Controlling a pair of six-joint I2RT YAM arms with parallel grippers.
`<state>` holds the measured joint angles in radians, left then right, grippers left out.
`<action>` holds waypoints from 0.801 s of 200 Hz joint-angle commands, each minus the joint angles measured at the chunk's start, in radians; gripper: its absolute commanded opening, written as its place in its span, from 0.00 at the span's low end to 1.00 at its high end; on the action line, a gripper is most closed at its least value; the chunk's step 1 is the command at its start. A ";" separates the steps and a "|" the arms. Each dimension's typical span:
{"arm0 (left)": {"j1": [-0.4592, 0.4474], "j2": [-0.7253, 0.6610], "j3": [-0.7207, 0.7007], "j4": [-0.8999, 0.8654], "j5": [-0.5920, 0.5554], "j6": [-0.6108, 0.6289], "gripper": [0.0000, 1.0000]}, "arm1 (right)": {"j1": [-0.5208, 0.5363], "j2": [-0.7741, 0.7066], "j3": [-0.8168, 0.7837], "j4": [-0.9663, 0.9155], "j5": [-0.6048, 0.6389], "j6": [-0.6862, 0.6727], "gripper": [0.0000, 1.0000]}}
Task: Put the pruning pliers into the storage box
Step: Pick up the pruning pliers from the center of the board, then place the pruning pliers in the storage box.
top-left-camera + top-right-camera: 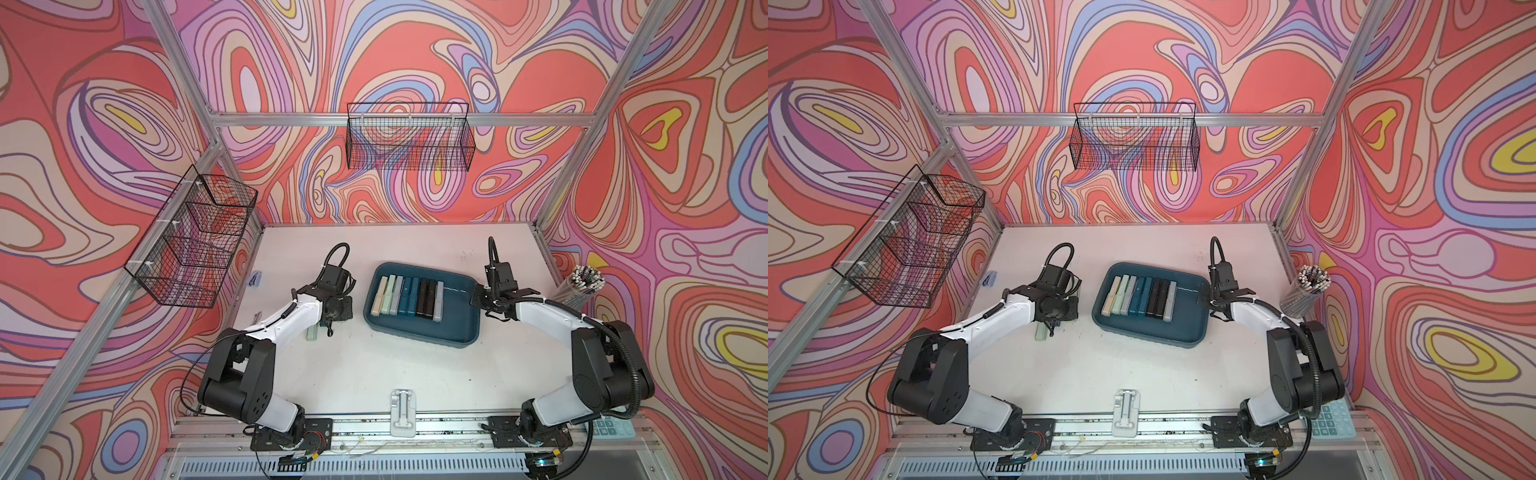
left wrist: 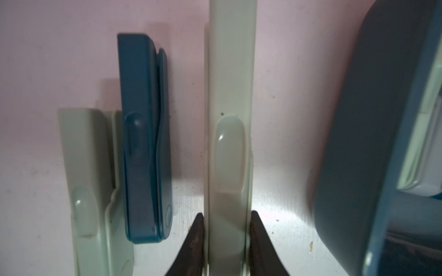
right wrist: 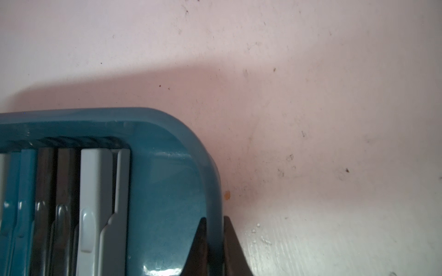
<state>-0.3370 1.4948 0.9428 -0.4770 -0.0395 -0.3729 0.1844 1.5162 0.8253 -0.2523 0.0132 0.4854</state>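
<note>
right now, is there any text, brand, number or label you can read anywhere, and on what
No text can be read in any view.
teal keypad: key markings too small and blurred to read.
pruning pliers and storage box: no print shows.

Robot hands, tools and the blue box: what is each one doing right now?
left gripper, shut on the cream pliers.
right gripper, shut on the storage box rim.
row of pliers, lying side by side in the box.
dark teal pliers, lying on the table, outside the box.
pale green pliers, lying on the table beside it.
</note>
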 commanded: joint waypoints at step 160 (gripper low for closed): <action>-0.466 0.349 0.611 -0.060 0.054 0.089 0.12 | 0.121 -0.029 -0.100 0.278 0.039 0.390 0.08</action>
<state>-0.7631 1.7866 1.4666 -0.5343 -0.0139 -0.2890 0.2966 1.4845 0.7223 -0.0612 0.0635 0.8104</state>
